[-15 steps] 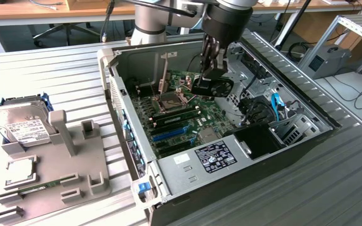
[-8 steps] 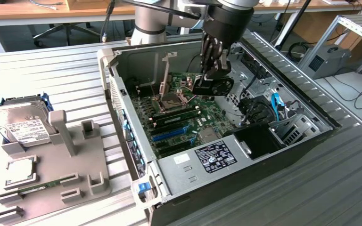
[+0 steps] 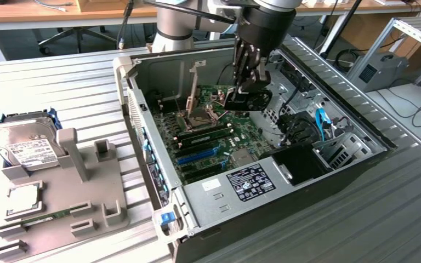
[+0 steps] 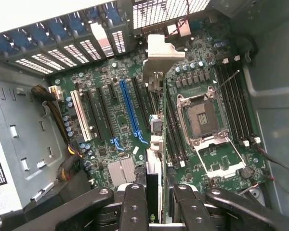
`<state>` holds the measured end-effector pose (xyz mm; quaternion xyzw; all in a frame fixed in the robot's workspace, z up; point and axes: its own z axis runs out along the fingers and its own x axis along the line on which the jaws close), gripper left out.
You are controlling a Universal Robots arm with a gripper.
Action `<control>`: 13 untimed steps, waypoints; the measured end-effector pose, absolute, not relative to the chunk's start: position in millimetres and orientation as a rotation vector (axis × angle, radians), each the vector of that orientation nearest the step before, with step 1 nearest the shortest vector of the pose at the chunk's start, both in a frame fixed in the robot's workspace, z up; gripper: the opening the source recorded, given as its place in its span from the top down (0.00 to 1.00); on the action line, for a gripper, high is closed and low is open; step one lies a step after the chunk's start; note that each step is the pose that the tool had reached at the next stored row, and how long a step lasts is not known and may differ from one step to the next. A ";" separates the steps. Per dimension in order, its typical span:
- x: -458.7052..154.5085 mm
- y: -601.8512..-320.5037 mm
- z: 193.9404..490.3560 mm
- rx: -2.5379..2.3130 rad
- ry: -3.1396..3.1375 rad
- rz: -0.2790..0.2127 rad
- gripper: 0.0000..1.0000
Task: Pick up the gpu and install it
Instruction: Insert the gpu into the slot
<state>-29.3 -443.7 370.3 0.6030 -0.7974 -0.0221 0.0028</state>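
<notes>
the open computer case (image 3: 218, 189) lies on its side on a ribbed metal table (image 3: 64, 76), its interior facing up. inside it the green motherboard (image 3: 214, 134) fills the floor of the case, with an empty cpu socket (image 4: 201, 117) whose retention frame is swung open, dark ram slots (image 4: 233, 103) to one side of it, and a row of expansion slots, one of them a blue slot (image 4: 127, 108), to the other. a slotted silver metal bracket sits in the corner nearest the exterior view's right. on the exterior view's left, well apart from the case, a grey parts tray (image 3: 57, 203) stands on the table; a silver hard drive (image 3: 22, 145) with a white label rests upright at its far end, and a narrow green ram stick (image 3: 46, 218) lies in a groove lower down.

the robot arm reaches down into the case from above. its gripper (image 3: 247, 82) is clamped on the gpu (image 3: 245, 100), which hangs edge-down between the fingers (image 4: 134, 207) above the motherboard. in the exterior view the card shows a round black fan (its face turned toward the camera). in the wrist view it is seen edge-on: a thin card running away from the gripper, green along one edge, ending in a silver metal bracket (image 4: 159, 55). whether its lower edge touches any slot cannot be told.
</notes>
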 end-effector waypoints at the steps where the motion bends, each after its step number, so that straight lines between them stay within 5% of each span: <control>1: -29.2 -443.7 370.3 1.892 -2.500 -0.069 0.74; 13: -28.5 -443.7 370.2 1.912 -2.485 -0.069 0.74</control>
